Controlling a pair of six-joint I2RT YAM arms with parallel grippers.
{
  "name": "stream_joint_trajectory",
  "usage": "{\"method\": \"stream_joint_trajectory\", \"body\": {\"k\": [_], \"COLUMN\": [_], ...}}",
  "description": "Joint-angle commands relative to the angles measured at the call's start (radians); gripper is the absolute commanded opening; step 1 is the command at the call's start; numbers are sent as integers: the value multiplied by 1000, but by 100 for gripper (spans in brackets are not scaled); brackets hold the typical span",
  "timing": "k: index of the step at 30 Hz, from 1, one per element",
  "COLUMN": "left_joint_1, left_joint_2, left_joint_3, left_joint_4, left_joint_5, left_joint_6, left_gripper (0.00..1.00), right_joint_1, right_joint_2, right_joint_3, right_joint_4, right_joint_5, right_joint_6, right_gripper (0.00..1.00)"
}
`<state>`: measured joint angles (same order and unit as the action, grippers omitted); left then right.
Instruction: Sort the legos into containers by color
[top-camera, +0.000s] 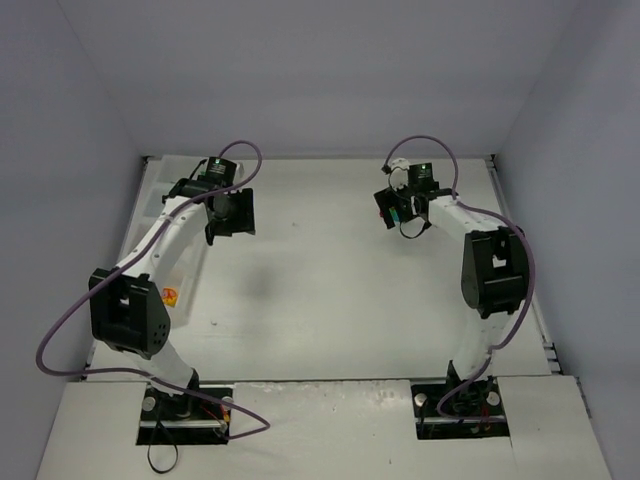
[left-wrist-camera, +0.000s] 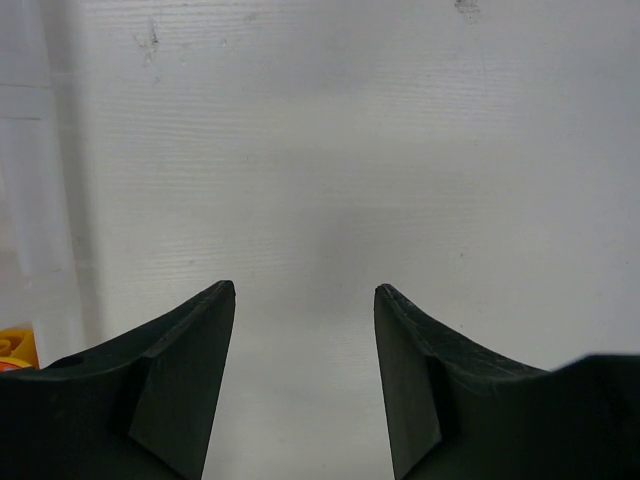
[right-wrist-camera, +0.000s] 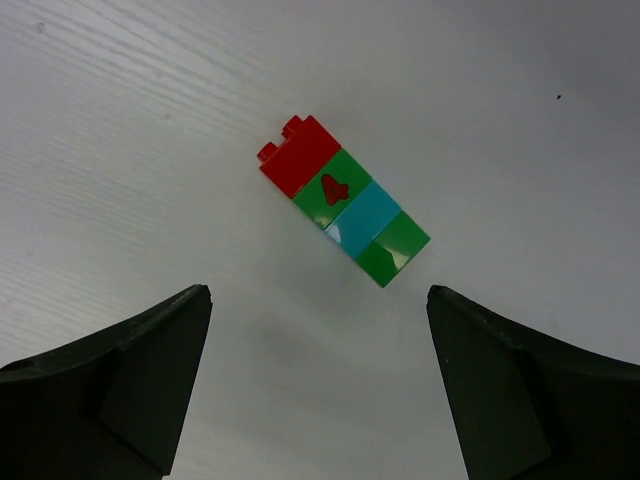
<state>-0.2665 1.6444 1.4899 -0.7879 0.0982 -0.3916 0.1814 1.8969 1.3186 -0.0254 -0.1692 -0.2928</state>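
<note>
Top view: right hand (top-camera: 395, 212) hangs over the far surface (top-camera: 320, 280); left hand (top-camera: 230, 212) is beside the tray (top-camera: 160, 235).
Left wrist: fingers apart, empty.
Right wrist: fingers wide, empty. Brick stack (right-wrist-camera: 343, 200) at 12 o'clock, long axis 10-to-4. Right arm nearer.

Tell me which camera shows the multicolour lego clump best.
Right wrist. The lego clump sits mid-frame, its red, green, teal and green sections distinct, ahead of the open right end effector. Top external gives only red and green specks beside that end effector; left wrist shows none of it.
</note>
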Motion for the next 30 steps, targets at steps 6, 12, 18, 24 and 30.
{"method": "stream_joint_trajectory", "body": {"k": [6, 12, 18, 24, 30], "left_joint_1": [-7, -10, -14, -19, -20], "left_joint_2": [-97, -112, -126, -129, -130], "left_joint_3": [-23, -39, -60, -74, -63], "left_joint_4": [16, 12, 13, 9, 35], "left_joint_5": [41, 43, 47, 55, 107], "left_joint_6": [22, 19, 14, 7, -1], "left_gripper": [52, 52, 52, 52, 52], "right_joint_1": [-42, -51, -56, -60, -50], "right_joint_2": [102, 180, 206, 237, 182], "right_joint_3": [186, 251, 238, 241, 194], "right_joint_4": [18, -48, -71, -88, -91], "right_joint_5": [-85, -185, -227, -230, -276], "right_joint_6": [-169, -187, -210, -207, -148], "right_gripper": [85, 84, 78, 61, 34]}}
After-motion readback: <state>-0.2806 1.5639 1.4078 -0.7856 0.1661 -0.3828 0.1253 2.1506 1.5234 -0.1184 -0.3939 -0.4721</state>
